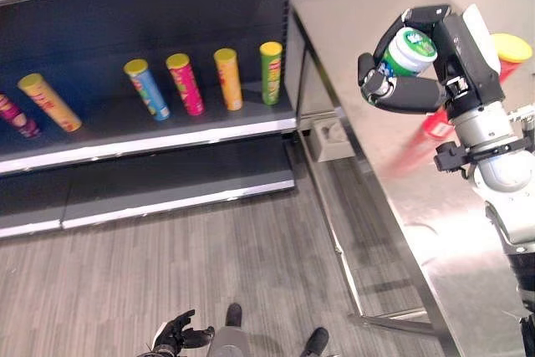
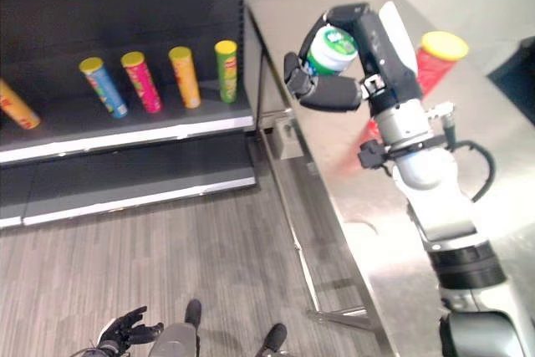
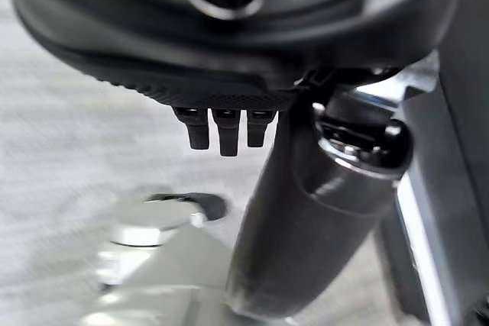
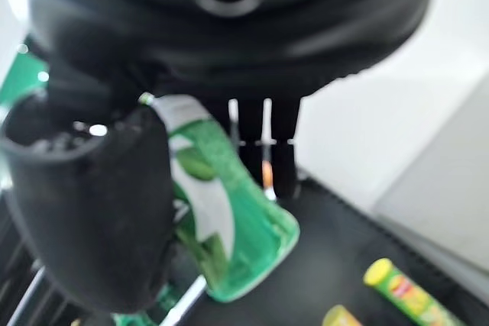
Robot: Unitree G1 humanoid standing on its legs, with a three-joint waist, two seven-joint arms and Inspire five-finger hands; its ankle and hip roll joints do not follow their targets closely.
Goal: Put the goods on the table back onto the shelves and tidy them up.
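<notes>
Right hand (image 1: 435, 60) raised over steel table (image 1: 393, 173), fingers and thumb curled round green can (image 1: 408, 52), white lid toward camera; can clear of the tabletop, carried between table and shelf unit (image 1: 150, 131). Green label wrapped by thumb in right wrist view (image 4: 229, 211). Red can with yellow lid (image 2: 435, 60) upright on table just behind the hand, not yet picked. Left hand (image 1: 177, 334) low near floor, at bottom edge of head view, fingers loosely spread, holding nothing, idle.

Middle shelf: yellow can (image 1: 48, 102) and dark pink can (image 1: 17, 116) at left end, upright; then blue can (image 1: 147, 89), pink can (image 1: 185, 84), orange can (image 1: 228, 79), lime-green can (image 1: 271, 73) in a row, spaced apart, standing roughly upright. Lower shelf (image 1: 167, 186) bare.

Step judged: transport, mid-carry from table to shelf. Grasp looks firm. Next move likely needs swing of arm leftward past the shelf's side panel, then lowering the can upright onto the shelf board. Free gap on the middle shelf between yellow can and blue can; lower shelf also an option. Care needed not to knock lime-green can, nearest the table side. Red can left for a further trip.
</notes>
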